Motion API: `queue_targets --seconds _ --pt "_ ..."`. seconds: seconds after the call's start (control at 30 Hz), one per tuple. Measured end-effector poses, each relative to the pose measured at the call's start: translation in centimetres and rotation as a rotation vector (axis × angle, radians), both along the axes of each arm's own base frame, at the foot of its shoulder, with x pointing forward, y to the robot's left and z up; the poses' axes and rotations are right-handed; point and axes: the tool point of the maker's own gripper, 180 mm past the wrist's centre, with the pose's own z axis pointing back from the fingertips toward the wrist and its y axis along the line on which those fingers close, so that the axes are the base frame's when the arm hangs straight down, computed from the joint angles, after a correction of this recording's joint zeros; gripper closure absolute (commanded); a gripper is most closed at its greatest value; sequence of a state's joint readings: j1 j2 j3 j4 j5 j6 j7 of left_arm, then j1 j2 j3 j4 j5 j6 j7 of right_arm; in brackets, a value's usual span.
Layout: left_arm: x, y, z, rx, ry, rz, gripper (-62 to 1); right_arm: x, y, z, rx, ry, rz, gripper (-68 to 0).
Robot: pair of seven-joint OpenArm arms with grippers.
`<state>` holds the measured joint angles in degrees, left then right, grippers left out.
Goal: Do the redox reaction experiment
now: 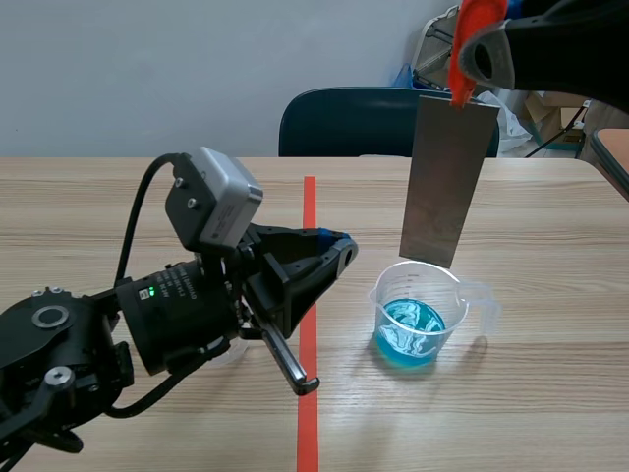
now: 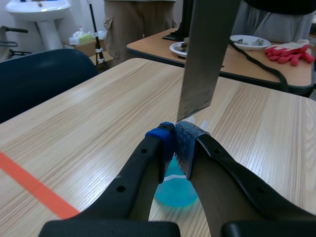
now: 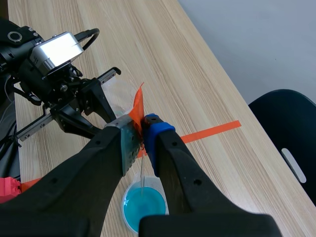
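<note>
No legible text

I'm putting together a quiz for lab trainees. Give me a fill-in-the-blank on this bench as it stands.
1. The liquid in the beaker is ___.
2. The metal sheet hangs upright over the beaker, pinched in the gripper of the ___ arm.
3. The left gripper holds nothing, and its fingers are ___.

Missing words: blue; right; shut.

Cup: the clear plastic cup of blue liquid (image 2: pixel 173 191) is mostly hidden behind the left gripper (image 2: pixel 176 141).
Plate: the flat grey metal plate (image 2: pixel 207 54) is cut off on top.
</note>
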<state>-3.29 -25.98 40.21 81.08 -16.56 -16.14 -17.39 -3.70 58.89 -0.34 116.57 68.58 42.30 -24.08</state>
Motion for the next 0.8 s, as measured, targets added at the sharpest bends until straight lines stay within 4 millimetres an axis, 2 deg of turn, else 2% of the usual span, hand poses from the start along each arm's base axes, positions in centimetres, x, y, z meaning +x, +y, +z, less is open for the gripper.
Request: queue_targets --seconds 0.13,0.4,0.8 --pt "0.3 -1.1 -0.4 -0.008 0.010 -0.012 -2.8 0.0 0.0 0.0 0.000 0.000 0.000 -0.6" --pt "0.8 -1.4 -2.1 -0.005 0.055 0.013 -2.8 0.0 0.0 0.0 0.000 0.000 0.000 -0.6" --pt "1.5 -1.9 -1.2 -0.036 0.033 0.041 -2.7 0.0 0.0 0.0 0.000 0.000 0.000 -0.6"
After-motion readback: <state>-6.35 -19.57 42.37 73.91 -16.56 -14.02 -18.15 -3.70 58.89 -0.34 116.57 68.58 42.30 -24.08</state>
